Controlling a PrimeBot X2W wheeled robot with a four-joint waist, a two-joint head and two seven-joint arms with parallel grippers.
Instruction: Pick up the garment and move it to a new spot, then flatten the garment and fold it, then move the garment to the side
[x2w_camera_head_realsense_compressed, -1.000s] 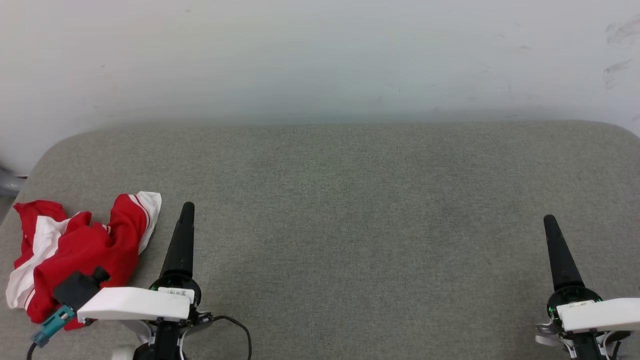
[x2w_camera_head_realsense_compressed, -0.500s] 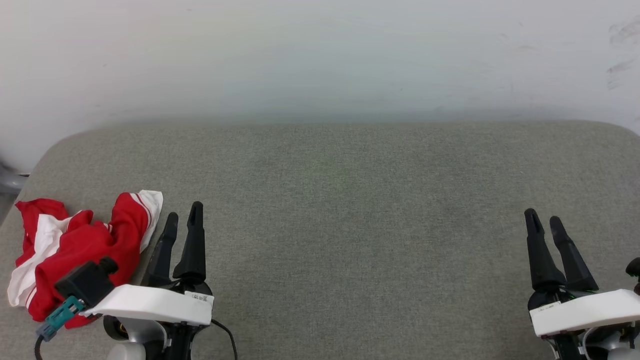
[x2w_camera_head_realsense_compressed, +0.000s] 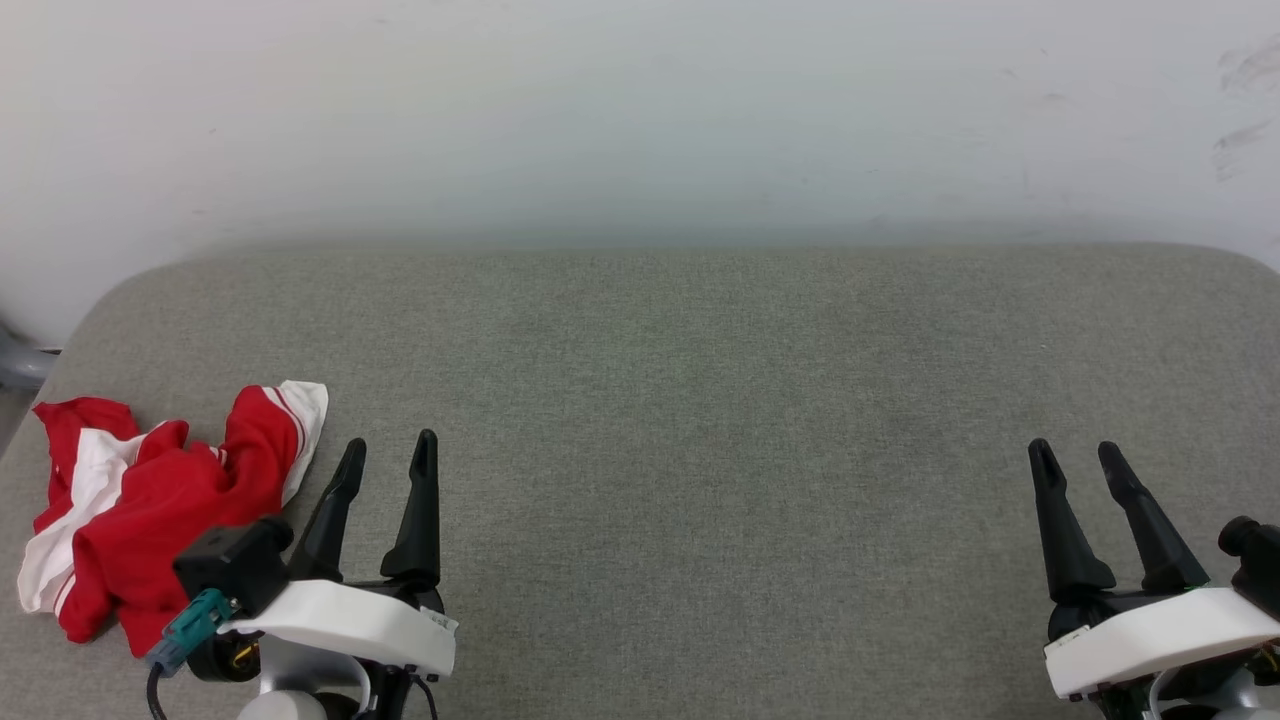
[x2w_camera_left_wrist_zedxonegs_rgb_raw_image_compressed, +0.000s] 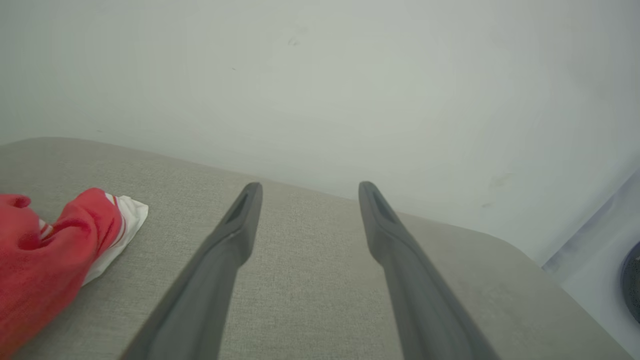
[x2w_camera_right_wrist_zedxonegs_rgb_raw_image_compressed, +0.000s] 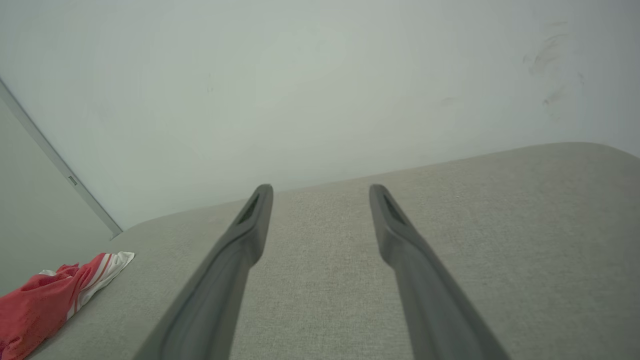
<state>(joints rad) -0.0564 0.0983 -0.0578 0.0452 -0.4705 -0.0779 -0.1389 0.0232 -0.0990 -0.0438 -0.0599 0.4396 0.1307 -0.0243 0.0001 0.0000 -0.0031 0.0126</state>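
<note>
Item: garment (x2w_camera_head_realsense_compressed: 150, 500), crumpled just left of left gripper (x2w_camera_head_realsense_compressed: 391, 441); it and right gripper (x2w_camera_head_realsense_compressed: 1074, 448) spread, empty; pickup pending, needs leftward reach, pinch.

grey woven padded surface (x2w_camera_head_realsense_compressed: 700, 400), far corners rounded, spans head view. pale plain wall (x2w_camera_head_realsense_compressed: 640, 120) directly behind it. faint dark scuff marks (x2w_camera_head_realsense_compressed: 1232, 140) on wall, upper right. grey rounded object (x2w_camera_head_realsense_compressed: 15, 365) at left edge beside surface corner, mostly cut off. thin diagonal strip (x2w_camera_right_wrist_zedxonegs_rgb_raw_image_compressed: 60, 170) on wall, right wrist view.

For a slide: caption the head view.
Left gripper and right gripper, both open, over a grey table; crumpled red garment lies untouched at left.
</note>
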